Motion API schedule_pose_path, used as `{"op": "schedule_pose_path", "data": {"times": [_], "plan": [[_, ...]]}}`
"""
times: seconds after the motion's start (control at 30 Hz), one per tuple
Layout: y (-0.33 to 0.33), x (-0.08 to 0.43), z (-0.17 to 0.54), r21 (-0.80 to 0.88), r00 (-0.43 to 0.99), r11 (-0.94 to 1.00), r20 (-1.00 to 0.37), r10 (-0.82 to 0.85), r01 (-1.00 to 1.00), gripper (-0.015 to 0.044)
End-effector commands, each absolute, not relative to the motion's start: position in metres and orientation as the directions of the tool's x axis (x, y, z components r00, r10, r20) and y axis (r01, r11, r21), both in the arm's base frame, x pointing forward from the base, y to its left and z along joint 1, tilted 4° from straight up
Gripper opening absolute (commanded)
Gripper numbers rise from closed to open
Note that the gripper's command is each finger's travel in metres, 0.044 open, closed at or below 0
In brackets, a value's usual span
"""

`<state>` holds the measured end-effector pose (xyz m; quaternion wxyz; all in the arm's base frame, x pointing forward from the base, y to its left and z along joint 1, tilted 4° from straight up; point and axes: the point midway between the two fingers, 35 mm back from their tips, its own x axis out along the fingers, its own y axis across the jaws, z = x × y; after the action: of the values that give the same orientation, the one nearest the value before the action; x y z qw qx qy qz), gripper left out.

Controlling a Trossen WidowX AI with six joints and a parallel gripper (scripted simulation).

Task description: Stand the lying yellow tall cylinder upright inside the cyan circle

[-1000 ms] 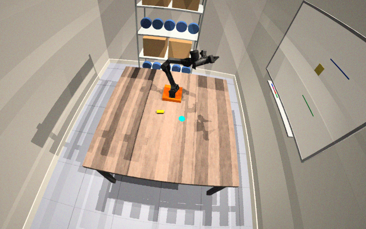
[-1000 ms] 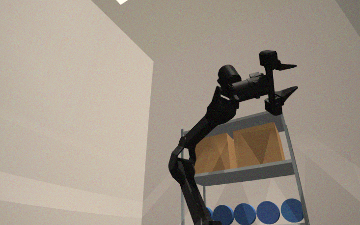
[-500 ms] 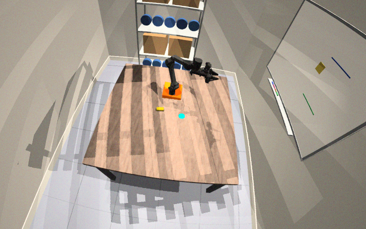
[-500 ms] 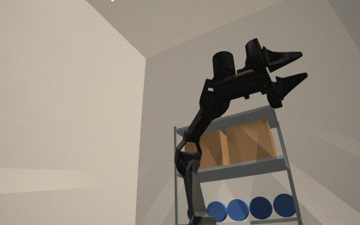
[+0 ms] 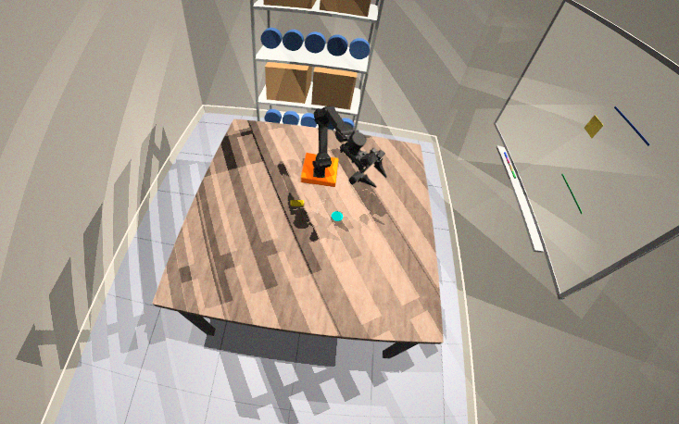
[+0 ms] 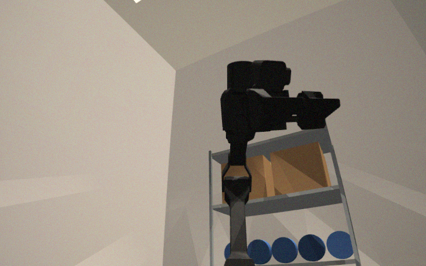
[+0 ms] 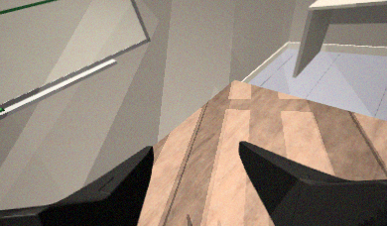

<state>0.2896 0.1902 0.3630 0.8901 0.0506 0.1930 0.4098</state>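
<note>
The yellow cylinder point(image 5: 296, 203) lies on its side on the table, in shadow, in front and a little left of the arm's base in the top view. The cyan circle point(image 5: 336, 216) is flat on the table to its right and slightly nearer the front edge; nothing stands on it. My gripper point(image 5: 380, 180) point(image 7: 196, 149) is open and empty, raised above the table to the right of the base, up and right of the circle in the top view. The wrist view shows neither the cylinder nor the circle, and the exterior view shows the arm and gripper with the shelf rack behind.
The arm stands on an orange base point(image 5: 309, 176) on the wooden table point(image 5: 383, 263). A shelf rack with cardboard boxes point(image 5: 287, 84) and blue round items point(image 5: 314, 43) is behind the table. A whiteboard point(image 5: 542, 153) is on the right wall.
</note>
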Motion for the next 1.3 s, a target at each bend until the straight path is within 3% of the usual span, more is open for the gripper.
{"op": "schedule_pose_path", "data": {"times": [0.0, 0.3, 0.57, 0.93, 1.27], "plan": [[0.156, 0.313, 0.329, 0.349, 0.646, 0.766, -0.412, 0.642, -0.540, 0.0309], [0.077, 0.335, 0.271, 0.468, 0.677, 0.877, -0.611, 0.411, -0.110, 0.0309], [0.005, 0.327, 0.223, 0.479, 0.604, 0.825, -0.765, 0.223, 0.301, 0.0309], [-0.079, 0.281, 0.168, 0.352, 0.385, 0.534, -0.921, 0.054, 0.768, 0.0309], [-0.130, 0.214, 0.132, 0.127, 0.124, 0.138, -0.992, 0.029, 0.982, 0.0309]]}}
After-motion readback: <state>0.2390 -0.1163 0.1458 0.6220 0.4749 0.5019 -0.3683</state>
